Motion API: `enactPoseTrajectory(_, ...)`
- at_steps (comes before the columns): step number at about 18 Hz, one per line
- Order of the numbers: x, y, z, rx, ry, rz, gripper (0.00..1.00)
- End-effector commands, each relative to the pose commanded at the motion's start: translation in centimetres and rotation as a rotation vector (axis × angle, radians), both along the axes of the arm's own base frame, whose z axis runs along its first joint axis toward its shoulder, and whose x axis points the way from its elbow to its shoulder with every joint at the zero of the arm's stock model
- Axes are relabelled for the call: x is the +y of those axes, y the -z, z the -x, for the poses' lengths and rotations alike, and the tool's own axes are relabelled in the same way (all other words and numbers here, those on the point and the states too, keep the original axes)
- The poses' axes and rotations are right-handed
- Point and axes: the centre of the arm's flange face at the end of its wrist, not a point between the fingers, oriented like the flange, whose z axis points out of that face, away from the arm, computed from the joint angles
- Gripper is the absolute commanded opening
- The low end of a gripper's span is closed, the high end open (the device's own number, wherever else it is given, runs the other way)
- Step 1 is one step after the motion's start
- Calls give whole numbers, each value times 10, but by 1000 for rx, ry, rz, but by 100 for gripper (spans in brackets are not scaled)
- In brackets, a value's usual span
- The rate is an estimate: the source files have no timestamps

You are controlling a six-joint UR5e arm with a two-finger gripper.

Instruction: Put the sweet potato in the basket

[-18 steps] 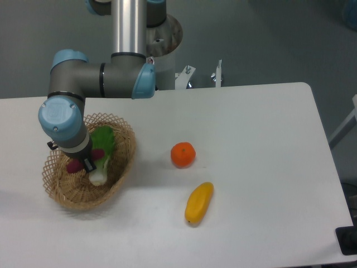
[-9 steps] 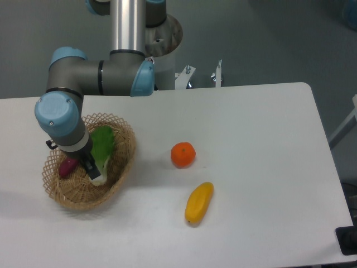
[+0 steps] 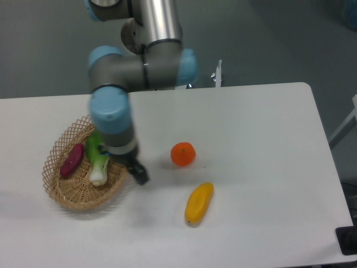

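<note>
Nearest the front edge we see the yellow fruit (image 3: 199, 202), and beyond it the orange (image 3: 183, 154) mid-table. Our gripper (image 3: 139, 175) hangs just outside the basket (image 3: 78, 197) rim; it is blurred, so we cannot tell its opening. Toward the left edge, the sweet potato (image 3: 72, 160) lies inside the basket beside 1 green vegetable (image 3: 97, 163).

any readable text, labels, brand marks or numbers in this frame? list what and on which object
None readable. No print shows on the sweet potato, the basket, the leafy green vegetable, the orange, the yellow fruit or the table. The arm and the gripper are motion-blurred; no marking can be made out.
</note>
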Motion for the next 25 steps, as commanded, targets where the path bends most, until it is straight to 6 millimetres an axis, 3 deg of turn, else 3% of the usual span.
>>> enactPoseTrajectory(5, -64, -9, 91, 31, -28, -10, 100)
enactPoseTrajectory(11, -133, -15, 162, 37, -23, 5, 100)
enactPoseTrajectory(15, -156, -22, 190, 53, -14, 1, 100)
enactPoseTrajectory(20, -157, -33, 204, -8, -22, 34, 100)
enactPoseTrajectory(25, -157, -35, 205, -7, -22, 33, 100)
